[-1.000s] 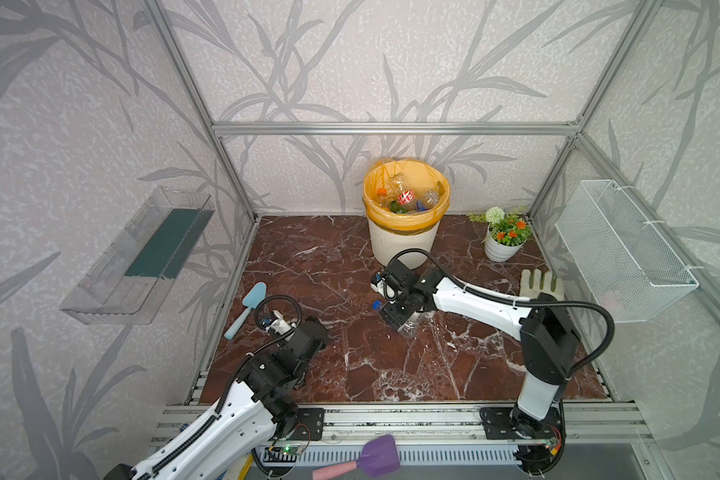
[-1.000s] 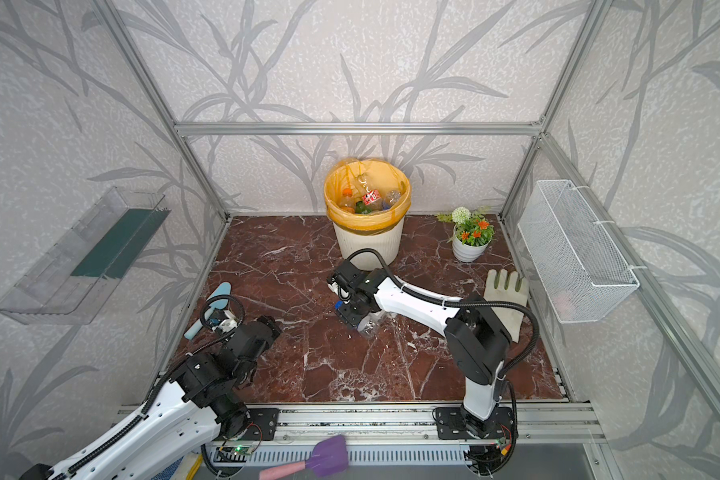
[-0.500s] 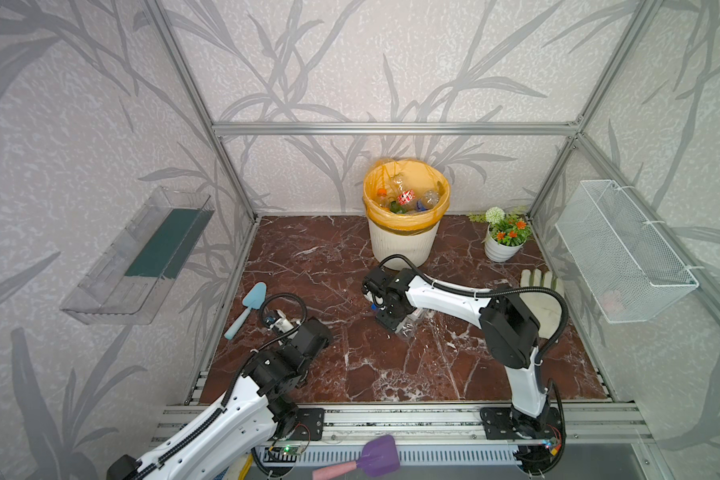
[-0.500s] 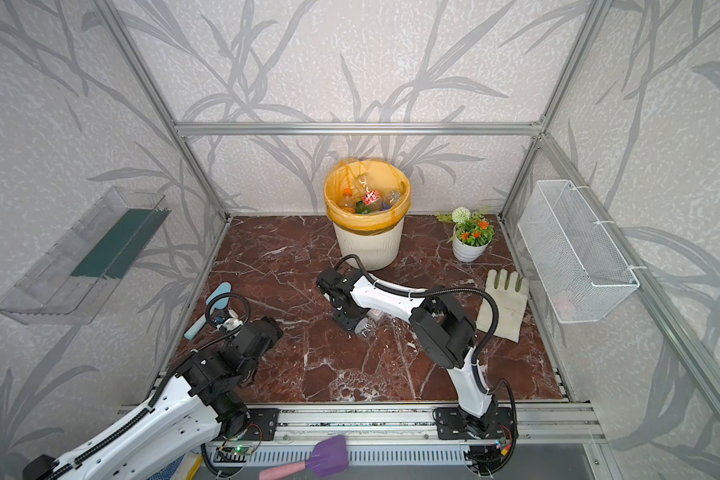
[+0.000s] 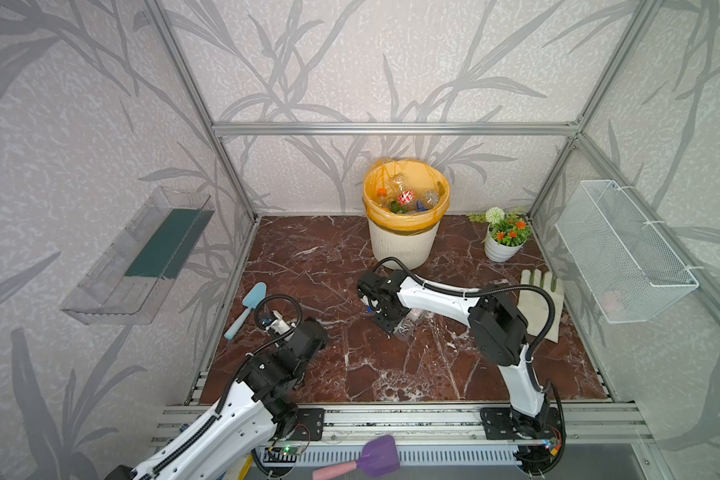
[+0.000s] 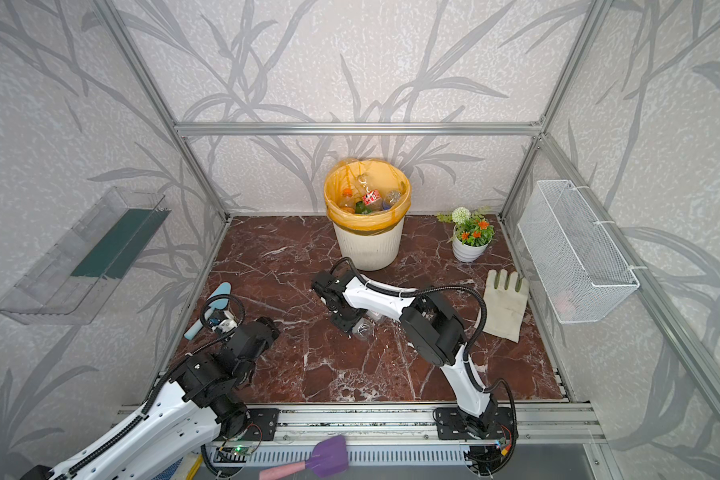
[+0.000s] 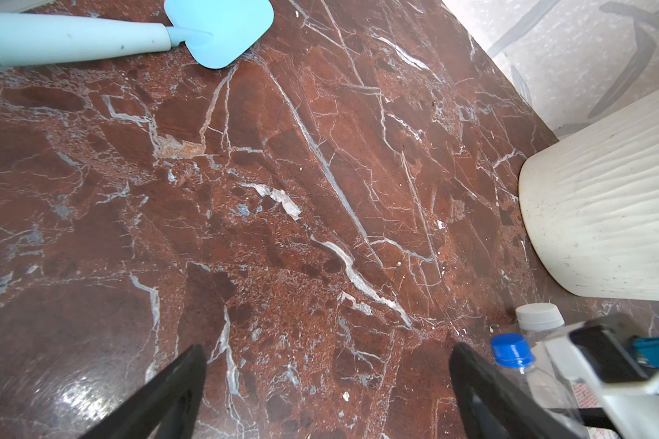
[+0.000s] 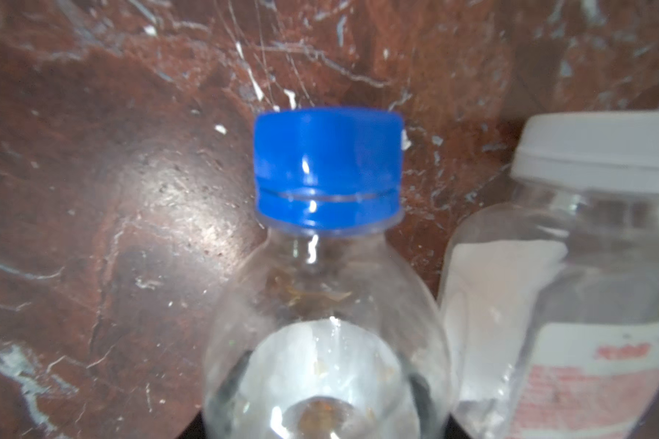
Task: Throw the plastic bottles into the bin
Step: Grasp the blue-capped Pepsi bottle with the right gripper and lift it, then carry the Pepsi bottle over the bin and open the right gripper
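The right gripper (image 5: 391, 326) is seen closed on the clear blue-capped bottle (image 8: 320, 304), low over the marble floor (image 5: 341, 374) near the centre of both top views. The bottle's body is clamped between the jaws, with its cap projecting past them. A white-capped bottle (image 8: 567, 304) lies just beside it. The bin (image 5: 404, 245), just above the gripper in the frame, is seen to hold several bottles (image 5: 408, 199). The left gripper (image 7: 326, 380), at lower left, is held wide open over bare marble.
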You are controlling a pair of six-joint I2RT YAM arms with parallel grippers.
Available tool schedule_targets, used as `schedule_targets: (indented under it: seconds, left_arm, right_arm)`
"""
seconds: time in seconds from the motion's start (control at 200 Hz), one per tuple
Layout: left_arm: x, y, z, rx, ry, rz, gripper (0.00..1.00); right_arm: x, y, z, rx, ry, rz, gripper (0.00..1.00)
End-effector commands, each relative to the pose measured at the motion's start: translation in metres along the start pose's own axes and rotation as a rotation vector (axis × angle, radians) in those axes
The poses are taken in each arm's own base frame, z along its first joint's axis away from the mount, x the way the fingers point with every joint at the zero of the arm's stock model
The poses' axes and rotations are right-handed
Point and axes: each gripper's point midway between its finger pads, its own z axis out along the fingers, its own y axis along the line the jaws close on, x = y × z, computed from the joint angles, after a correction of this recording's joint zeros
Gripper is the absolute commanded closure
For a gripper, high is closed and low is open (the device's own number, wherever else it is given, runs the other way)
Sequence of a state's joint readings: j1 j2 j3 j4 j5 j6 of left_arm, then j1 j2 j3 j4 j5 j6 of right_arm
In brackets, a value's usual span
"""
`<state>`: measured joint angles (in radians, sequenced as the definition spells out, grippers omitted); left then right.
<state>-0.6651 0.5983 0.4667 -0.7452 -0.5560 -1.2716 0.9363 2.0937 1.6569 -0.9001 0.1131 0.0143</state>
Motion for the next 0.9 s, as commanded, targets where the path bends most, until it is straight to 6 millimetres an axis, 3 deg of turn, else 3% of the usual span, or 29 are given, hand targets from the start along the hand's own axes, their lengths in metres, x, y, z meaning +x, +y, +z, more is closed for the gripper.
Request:
schedule_targets:
  seconds: [0.0,0.07,0.13,0.255,0.335,0.395,0.455,0.515,0.595,0.695,0.785,0.895]
  left_arm:
    - [-0.004,0.002,0.001,-0.023,-0.020,0.029,0.01]
    - [-0.003,-0.003,0.004,-0.018,-0.015,0.036,0.01]
    - [-0.001,-0.009,0.006,-0.012,-0.009,0.046,0.01]
    - [0.005,-0.023,0.014,-0.001,0.014,0.073,0.01]
    - [0.010,-0.032,0.019,0.006,0.035,0.088,0.01]
    - [0.013,-0.040,0.023,0.011,0.050,0.100,0.01]
    - [0.016,-0.047,0.027,0.016,0.064,0.112,0.01]
    - [0.020,-0.055,0.030,0.028,0.080,0.117,0.01]
    - [0.026,-0.068,0.034,0.049,0.108,0.125,0.01]
    - [0.032,-0.081,0.039,0.056,0.146,0.135,0.01]
    - [0.039,-0.094,0.041,0.064,0.192,0.141,0.01]
    - [0.047,-0.111,0.044,0.083,0.237,0.142,0.01]
  right_arm:
    - [-0.027,-0.014,-0.076,0.041,-0.206,0.020,0.48]
    - [-0.040,-0.027,-0.120,0.090,-0.333,0.018,0.50]
    - [-0.052,-0.042,-0.168,0.157,-0.467,0.021,0.50]
    - [-0.067,-0.074,-0.301,0.327,-0.875,0.003,0.49]
    - [-0.058,-0.089,-0.392,0.418,-1.172,0.032,0.49]
    - [-0.046,-0.095,-0.447,0.476,-1.343,0.040,0.48]
    - [-0.034,-0.101,-0.486,0.533,-1.453,0.043,0.47]
    - [-0.028,-0.104,-0.511,0.588,-1.518,0.038,0.46]
    - [-0.027,-0.111,-0.524,0.640,-1.573,0.044,0.45]
    - [-0.043,-0.141,-0.504,0.582,-1.556,0.125,0.44]
    - [-0.072,-0.185,-0.450,0.437,-1.437,0.243,0.44]
    - [-0.106,-0.235,-0.355,0.288,-1.102,0.352,0.37]
